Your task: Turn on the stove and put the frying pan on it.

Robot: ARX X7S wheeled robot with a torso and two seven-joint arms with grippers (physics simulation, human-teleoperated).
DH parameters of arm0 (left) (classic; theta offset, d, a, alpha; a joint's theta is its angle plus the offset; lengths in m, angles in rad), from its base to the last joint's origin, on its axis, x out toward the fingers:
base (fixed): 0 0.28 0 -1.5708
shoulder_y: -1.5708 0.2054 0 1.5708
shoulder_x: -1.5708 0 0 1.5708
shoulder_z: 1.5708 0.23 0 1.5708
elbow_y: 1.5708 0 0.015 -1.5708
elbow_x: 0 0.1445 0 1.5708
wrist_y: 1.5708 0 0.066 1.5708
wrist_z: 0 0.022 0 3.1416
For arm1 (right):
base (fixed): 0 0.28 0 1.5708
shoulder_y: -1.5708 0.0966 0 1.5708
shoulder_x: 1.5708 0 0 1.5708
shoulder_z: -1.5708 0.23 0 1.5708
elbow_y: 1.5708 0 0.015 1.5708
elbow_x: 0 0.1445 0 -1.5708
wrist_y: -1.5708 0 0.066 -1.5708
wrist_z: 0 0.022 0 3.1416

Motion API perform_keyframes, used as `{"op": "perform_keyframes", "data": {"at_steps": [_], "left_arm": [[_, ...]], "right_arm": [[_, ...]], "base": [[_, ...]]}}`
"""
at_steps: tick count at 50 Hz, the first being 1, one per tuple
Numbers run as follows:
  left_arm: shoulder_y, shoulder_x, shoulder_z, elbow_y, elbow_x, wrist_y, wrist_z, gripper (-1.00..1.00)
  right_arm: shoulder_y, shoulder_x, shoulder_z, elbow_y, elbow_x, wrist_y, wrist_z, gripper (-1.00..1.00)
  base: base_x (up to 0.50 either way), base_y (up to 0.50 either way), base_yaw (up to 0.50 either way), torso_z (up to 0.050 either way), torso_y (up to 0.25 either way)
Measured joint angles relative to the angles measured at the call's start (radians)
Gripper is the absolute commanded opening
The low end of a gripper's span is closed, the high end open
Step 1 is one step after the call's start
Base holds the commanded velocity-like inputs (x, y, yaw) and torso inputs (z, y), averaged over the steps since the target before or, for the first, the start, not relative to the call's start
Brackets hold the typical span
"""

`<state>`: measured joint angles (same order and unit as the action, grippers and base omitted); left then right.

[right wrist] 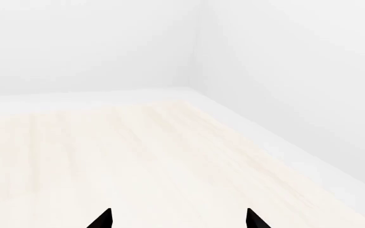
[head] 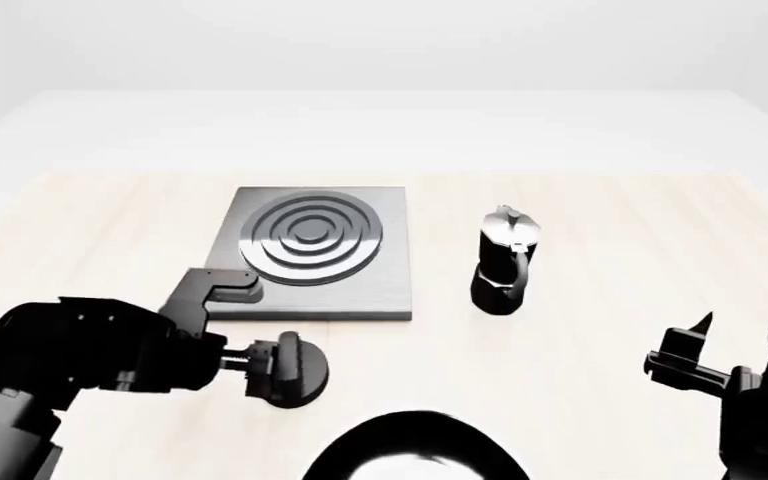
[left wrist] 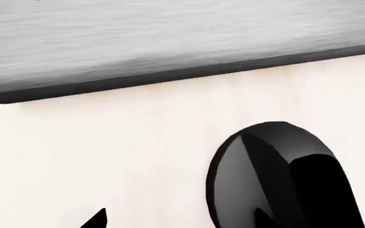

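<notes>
Nearest the head camera, at the bottom edge, sits the frying pan, only its dark rim and pale glossy inside showing, cut off by the frame; its handle is out of view. Just beyond it on the pale wooden surface stands the small black round knob. The left gripper is right at this knob, one finger lying against the knob's side in the left wrist view, the other tip well apart from it, so the jaws stand open and not clamped. The right gripper hovers over bare surface at the right, its two tips spread apart in the right wrist view, jaws open and holding nothing. Farther back lies the stove, flat and grey with raised rings, its near edge just beyond the knob. To its right, apart from it, stands the moka pot, upright
</notes>
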<state>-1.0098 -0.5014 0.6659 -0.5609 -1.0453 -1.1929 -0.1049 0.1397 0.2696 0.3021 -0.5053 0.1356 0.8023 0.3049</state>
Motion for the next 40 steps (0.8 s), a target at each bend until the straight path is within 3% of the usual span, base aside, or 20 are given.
{"op": "perform_keyframes", "data": {"at_steps": [19, 40], "left_arm": [[0.019, 0.012, 0.042, 0.103, -0.024, -0.039, 0.034, 1.0], [-0.03, 0.122, -0.002, -0.099, -0.021, 0.103, -0.071, 1.0]], "right_arm": [[-0.002, 0.002, 0.0, -0.005, 0.009, 0.001, 0.004, 1.0], [-0.009, 0.004, 0.002, -0.008, 0.017, -0.005, 0.008, 1.0]], "base": [[0.0, 0.0, 0.0, 0.0, 0.0], [0.0, 0.0, 0.0, -0.001, 0.0]]}}
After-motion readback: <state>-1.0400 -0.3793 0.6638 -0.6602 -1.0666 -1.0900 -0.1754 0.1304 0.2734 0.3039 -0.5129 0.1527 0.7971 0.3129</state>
